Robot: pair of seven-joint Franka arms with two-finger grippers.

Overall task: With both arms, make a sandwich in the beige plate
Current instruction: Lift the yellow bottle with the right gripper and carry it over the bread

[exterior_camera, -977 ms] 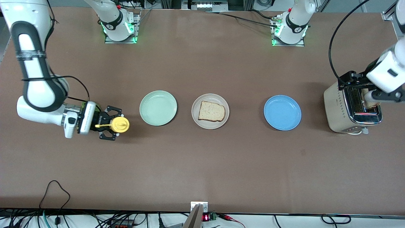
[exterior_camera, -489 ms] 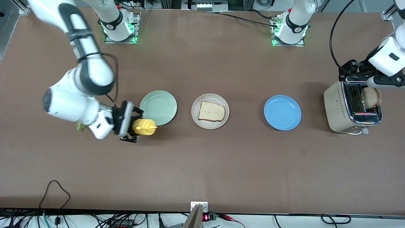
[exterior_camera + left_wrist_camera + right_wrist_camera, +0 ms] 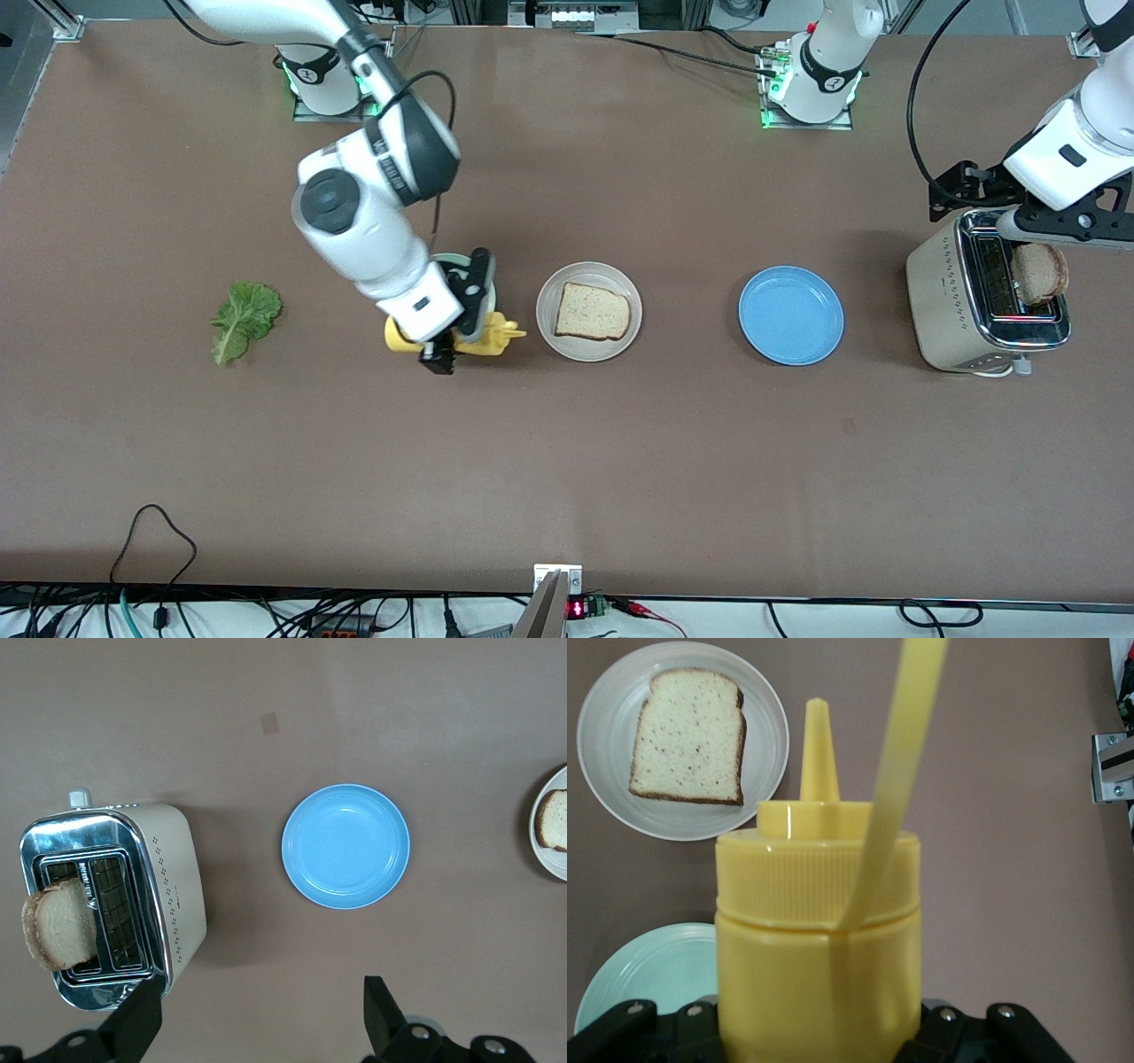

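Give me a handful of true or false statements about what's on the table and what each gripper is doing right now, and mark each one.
1. The beige plate holds one bread slice. True.
2. The right gripper is shut on a yellow squeeze bottle. True.
3. The lettuce leaf lies on the bread. False: it lies on the table toward the right arm's end, apart from every plate.
4. The blue plate carries a second slice. False: it is bare; the second slice stands in the toaster.
5. The left gripper is open above the toaster. True.
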